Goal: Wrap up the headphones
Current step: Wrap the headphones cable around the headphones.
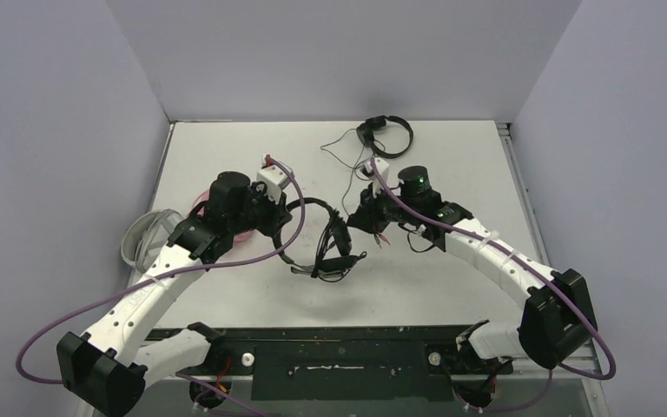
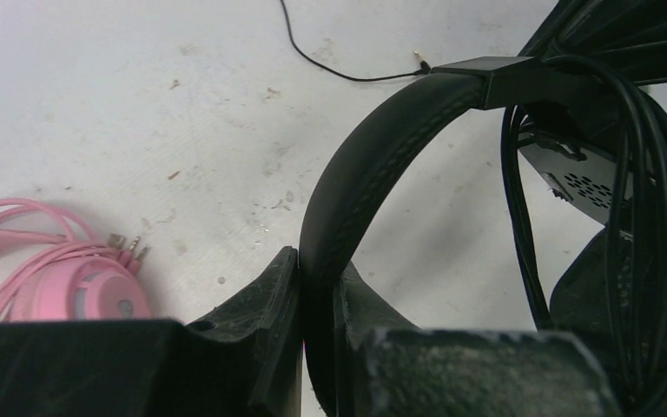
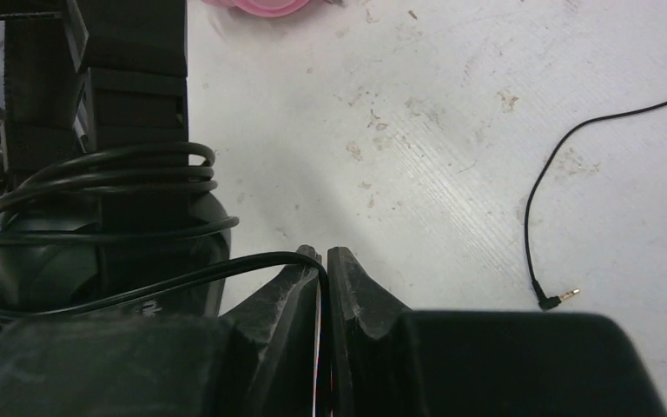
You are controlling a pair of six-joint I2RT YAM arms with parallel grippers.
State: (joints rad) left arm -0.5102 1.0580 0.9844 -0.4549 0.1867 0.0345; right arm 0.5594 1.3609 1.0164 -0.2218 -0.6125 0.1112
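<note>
Two grips on: left gripper (image 2: 317, 271) clamps the headband (image 2: 356, 174) of the black headset (image 1: 330, 248), mid-table (image 1: 452, 287). Right gripper (image 3: 323, 258) pinches its cable (image 3: 139, 291), looped round the headset. Pink headset (image 2: 78, 291) lies nearby.

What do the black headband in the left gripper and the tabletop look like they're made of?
The headband: likely padded faux leather, matte black, judging by the stitched seam along its edge. The tabletop: a hard white board, perhaps laminate or painted, matte, scuffed and speckled with grime.
</note>
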